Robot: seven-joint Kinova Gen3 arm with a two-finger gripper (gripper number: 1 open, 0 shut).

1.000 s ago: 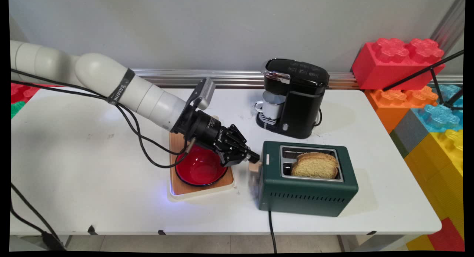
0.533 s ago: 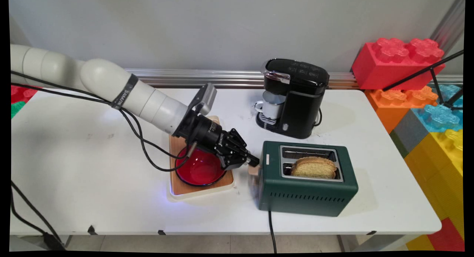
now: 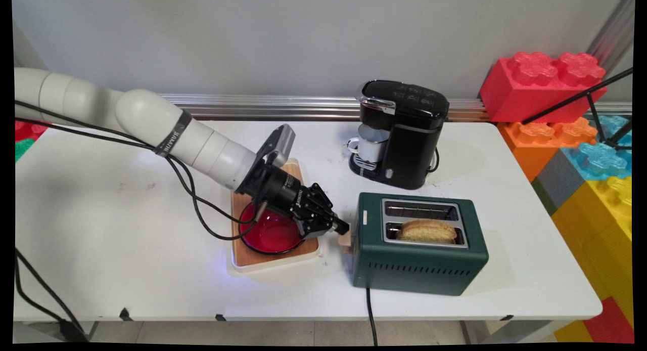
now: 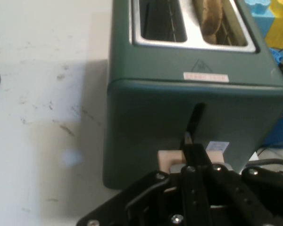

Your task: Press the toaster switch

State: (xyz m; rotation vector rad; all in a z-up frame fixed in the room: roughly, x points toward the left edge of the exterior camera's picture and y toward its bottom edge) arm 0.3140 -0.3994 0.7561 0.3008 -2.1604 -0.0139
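The gripper (image 3: 341, 226) has its jaws pressed together, resting on the toaster's beige lever (image 4: 170, 158), low in its slot. Just ahead stands the green toaster (image 3: 419, 250), bread slice (image 3: 427, 231) sunk inside. Behind the gripper sits a red bowl (image 3: 270, 234) on a wooden tray (image 3: 303, 247).

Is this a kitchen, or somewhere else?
Probably a robot lab set up like a kitchen. A green toaster with bread in it and a black coffee machine sit on a plain white table, but giant toy blocks are stacked alongside.
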